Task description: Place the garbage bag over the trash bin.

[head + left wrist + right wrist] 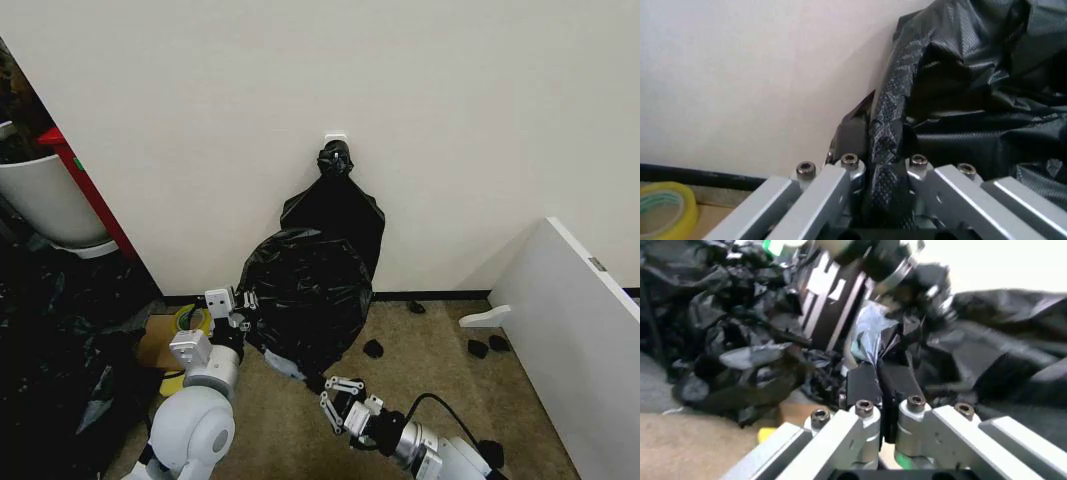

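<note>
While the garbage bag (305,300) hangs draped in front of the wall, both grippers flank its lower half.
The left gripper (240,310) is clamped on the bag's left edge; the right gripper (335,400), jaws nearly together, pinches its lower-right hem.

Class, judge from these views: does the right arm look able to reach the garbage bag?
Yes: the right gripper is already pinching the garbage bag's lower edge.
</note>
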{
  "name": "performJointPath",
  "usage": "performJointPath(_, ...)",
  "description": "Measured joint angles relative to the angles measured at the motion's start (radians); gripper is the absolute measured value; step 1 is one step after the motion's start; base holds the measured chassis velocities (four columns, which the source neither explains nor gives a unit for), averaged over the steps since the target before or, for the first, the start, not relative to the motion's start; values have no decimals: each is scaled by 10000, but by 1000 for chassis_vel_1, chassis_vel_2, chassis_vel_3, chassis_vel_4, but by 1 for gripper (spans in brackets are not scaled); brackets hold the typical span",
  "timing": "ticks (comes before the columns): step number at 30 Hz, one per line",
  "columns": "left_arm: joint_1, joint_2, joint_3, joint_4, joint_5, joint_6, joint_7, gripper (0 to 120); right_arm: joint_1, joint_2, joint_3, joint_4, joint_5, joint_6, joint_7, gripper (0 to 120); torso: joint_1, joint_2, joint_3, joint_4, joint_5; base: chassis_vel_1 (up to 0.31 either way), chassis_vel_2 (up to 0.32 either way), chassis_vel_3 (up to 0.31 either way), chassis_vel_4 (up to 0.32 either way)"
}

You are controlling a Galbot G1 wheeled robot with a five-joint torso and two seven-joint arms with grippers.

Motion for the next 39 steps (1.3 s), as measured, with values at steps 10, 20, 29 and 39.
performJointPath(10,20,38,-128,-704,-1145,768,-354,3,861,753,671,-2028,-3910,-641,2364,0,0,0,0,3,3,0,0,0,0)
performJointPath(20,-61,117,-94,221,51,-397,78,3,97,-550,737,-1168,2023,588,-880,27,0,0,0,0,-3,0,0,0,0)
performJointPath(29,35,106,401,991,1301,-1382,383,3,-739,-963,1596,568,5413,140,-31,61,0,0,0,-2,4,0,0,0,0)
performJointPath(39,122,-99,1040,1455,2091,-2482,1038,3,-589,-1093,129,3651,5573,-4178,4610,58,0,0,-1,0,2,0,0,0,0)
